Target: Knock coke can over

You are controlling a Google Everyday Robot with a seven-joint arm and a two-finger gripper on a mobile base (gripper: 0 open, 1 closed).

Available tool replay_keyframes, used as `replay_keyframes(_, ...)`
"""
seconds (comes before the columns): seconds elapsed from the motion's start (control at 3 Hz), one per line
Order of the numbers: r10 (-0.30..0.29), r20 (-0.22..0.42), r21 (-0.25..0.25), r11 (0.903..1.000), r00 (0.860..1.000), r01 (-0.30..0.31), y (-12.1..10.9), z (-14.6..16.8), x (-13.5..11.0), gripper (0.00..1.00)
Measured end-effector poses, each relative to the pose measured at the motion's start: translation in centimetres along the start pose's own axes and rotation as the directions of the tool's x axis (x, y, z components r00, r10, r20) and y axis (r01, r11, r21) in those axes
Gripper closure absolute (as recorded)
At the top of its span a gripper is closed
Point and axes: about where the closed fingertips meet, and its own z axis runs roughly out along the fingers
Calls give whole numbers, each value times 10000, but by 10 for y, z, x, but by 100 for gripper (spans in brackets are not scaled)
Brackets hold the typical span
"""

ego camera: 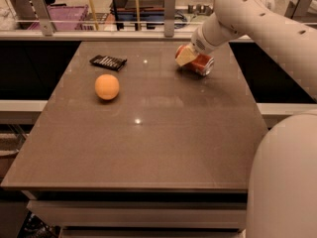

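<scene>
The coke can (199, 63) is red with a silver end and lies on its side at the far right of the brown table (148, 148). My gripper (187, 56) is right at the can's left end, with a pale fingertip (185, 57) against it. The white arm reaches in from the right, above the can.
An orange ball (107, 87) sits on the left part of the table. A flat black device (108, 61) lies behind it near the far edge. A glass rail with metal posts (169, 6) runs behind the table. My white body (287, 182) fills the lower right.
</scene>
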Motion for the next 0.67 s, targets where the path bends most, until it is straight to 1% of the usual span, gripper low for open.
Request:
replay_keyframes(0.33,774,1319,-660,9954,9882,-692,7,8,-3,100)
replay_keyframes(0.67,1003,1682,-836,9927,9806,-872,9,8,-5,82)
